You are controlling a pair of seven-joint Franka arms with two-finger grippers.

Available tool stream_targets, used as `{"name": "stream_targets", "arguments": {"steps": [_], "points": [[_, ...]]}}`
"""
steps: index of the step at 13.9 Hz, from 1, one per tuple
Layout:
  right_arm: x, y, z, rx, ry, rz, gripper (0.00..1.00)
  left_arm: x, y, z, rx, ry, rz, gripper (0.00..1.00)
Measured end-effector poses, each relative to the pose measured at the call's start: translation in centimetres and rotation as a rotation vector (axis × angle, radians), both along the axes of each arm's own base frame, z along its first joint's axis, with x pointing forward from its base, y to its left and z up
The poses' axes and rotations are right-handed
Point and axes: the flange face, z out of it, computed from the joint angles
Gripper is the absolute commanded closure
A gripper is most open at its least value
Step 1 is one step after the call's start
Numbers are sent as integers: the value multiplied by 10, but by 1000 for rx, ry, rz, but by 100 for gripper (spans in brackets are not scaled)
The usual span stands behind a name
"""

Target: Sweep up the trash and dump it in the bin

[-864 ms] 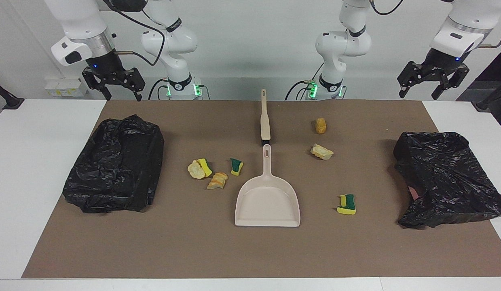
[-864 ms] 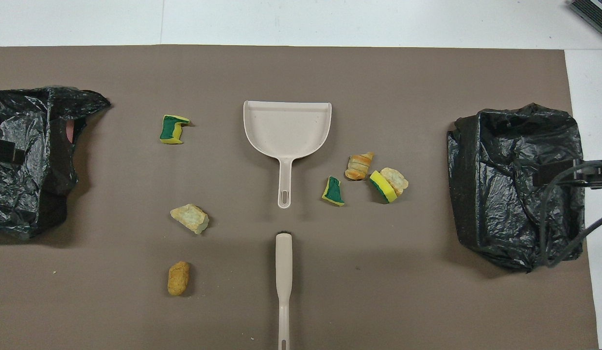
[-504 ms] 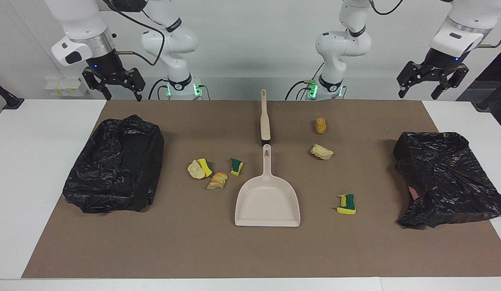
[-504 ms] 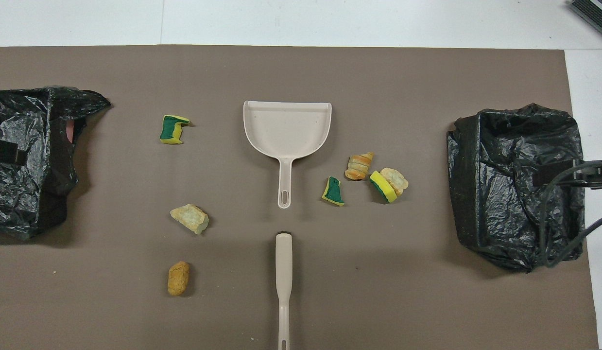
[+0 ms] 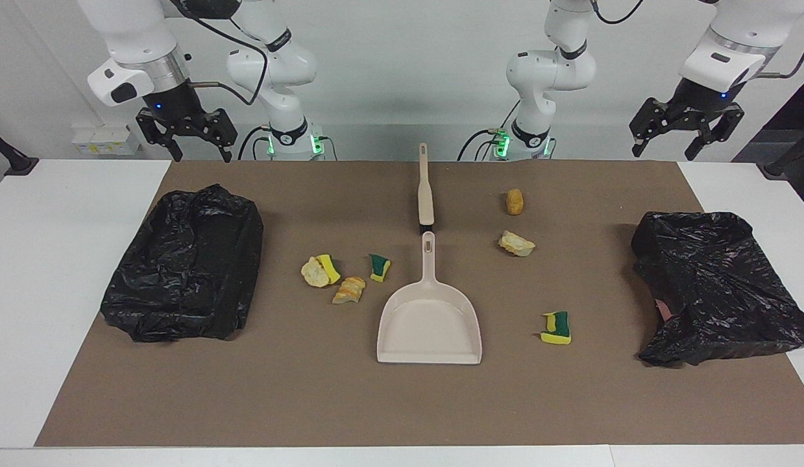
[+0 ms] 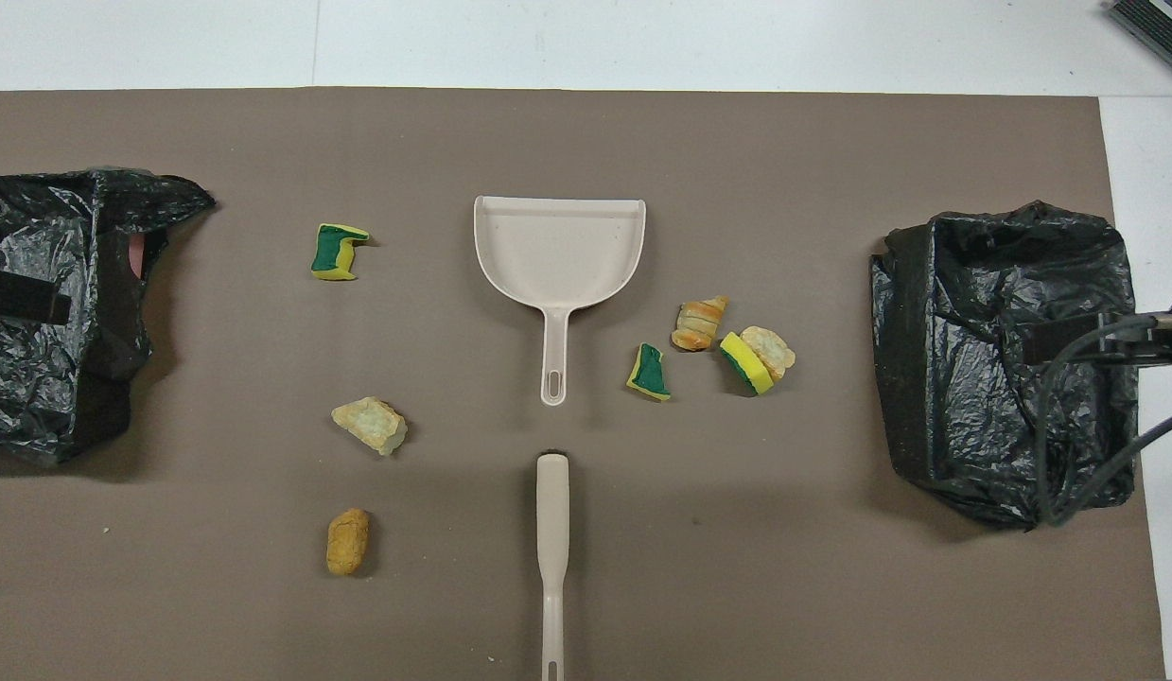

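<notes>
Beige brush (image 5: 426, 188) lies nearest my bases, its handle toward me, and the dustpan (image 5: 429, 318) lies just past it, with its mouth away from me. Trash (image 5: 342, 277) is scattered on the brown mat (image 5: 402, 402) at both sides of the pan. One black-bagged bin (image 5: 184, 263) sits at each end. My right gripper (image 5: 189, 133) and left gripper (image 5: 679, 130) hang raised over the two bins, jaws spread, holding nothing.
</notes>
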Motion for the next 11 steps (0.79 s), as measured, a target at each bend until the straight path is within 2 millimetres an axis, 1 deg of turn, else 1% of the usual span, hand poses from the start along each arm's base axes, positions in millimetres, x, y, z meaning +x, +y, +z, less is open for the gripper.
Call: {"name": "stream_targets", "arguments": {"steps": [1, 3, 8, 10, 11], "points": [[0, 2, -1, 0, 1, 4, 0, -1, -3, -1, 0, 3, -6, 0], [0, 2, -2, 0, 4, 4, 0, -4, -16, -3, 1, 11, -30, 0], [0, 2, -3, 0, 7, 4, 0, -17, -40, -11, 6, 34, -74, 0], [0, 2, -4, 0, 8, 4, 0, -29, -57, -18, 12, 51, -88, 0], [0, 2, -4, 0, 8, 4, 0, -37, -70, -25, 18, 63, -92, 0]]}}
